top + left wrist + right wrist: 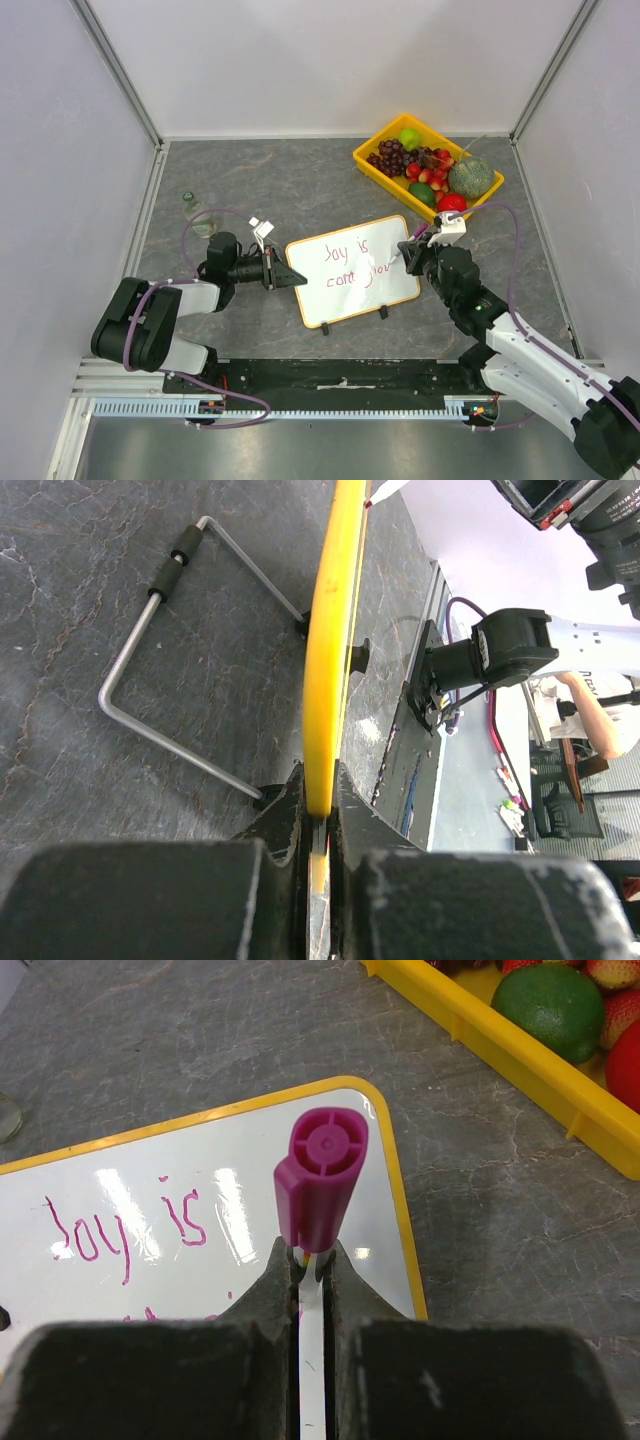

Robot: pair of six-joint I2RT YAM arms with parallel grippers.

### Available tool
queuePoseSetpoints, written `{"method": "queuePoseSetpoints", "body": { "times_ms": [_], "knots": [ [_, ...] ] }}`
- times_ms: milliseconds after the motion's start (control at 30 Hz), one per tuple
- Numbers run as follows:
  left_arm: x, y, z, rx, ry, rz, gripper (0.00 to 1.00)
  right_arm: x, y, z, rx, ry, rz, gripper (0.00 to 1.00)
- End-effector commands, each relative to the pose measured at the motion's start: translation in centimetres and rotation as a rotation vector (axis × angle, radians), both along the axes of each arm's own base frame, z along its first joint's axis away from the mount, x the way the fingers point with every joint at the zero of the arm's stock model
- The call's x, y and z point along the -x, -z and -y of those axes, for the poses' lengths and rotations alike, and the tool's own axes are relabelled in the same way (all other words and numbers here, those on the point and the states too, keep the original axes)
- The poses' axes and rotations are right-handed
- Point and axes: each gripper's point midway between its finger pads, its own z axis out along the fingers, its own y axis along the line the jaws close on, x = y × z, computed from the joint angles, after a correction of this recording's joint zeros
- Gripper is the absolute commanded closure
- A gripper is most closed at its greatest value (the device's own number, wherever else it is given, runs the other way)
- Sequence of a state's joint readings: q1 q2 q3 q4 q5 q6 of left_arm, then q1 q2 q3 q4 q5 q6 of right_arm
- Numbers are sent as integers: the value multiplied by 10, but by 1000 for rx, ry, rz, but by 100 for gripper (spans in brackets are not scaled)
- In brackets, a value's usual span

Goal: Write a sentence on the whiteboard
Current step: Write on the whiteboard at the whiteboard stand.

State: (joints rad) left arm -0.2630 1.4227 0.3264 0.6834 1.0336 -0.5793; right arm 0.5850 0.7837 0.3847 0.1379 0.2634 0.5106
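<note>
1 board [345, 300] propped up on the table [270, 180], centre, between the two arms and near of the tray [530, 1060]; its right end is angled away from the bases. 2 black feet [325, 327] show along its near edge. Left wrist view also shows 1 bent wire stand [160, 680] behind it.

Sentence [350, 265]: 2 lines, pinkish-red. Top line reads "Joy is". The second starts "cont", and the rest isn't clear from above.

Left gripper [318, 800]: jaws pressed onto the board's left edge, yellow frame pinched between them.

Right gripper [311, 1265]: jaws pinching 1 magenta marker [320, 1175], cap end facing the wrist cam, over the board's right end by the second line. Can't tell if the tip touches.

Other: 1 yellow tray of fruit at far right, 1 clear bottle [197, 212] at far left, both well apart from the board.
</note>
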Motion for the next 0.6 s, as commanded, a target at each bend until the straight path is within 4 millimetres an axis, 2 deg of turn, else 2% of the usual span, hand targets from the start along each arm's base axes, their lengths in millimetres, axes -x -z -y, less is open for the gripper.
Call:
{"method": "queuePoseSetpoints", "body": {
  "times_ms": [0,567],
  "knots": [
    [-7,7,-1,-27,-33,-5,98,-9,-21,4,5,35,46,100],
    [-7,8,-1,-29,-34,-8,98,10,19,6,18,-3,-44,100]
  ]
}}
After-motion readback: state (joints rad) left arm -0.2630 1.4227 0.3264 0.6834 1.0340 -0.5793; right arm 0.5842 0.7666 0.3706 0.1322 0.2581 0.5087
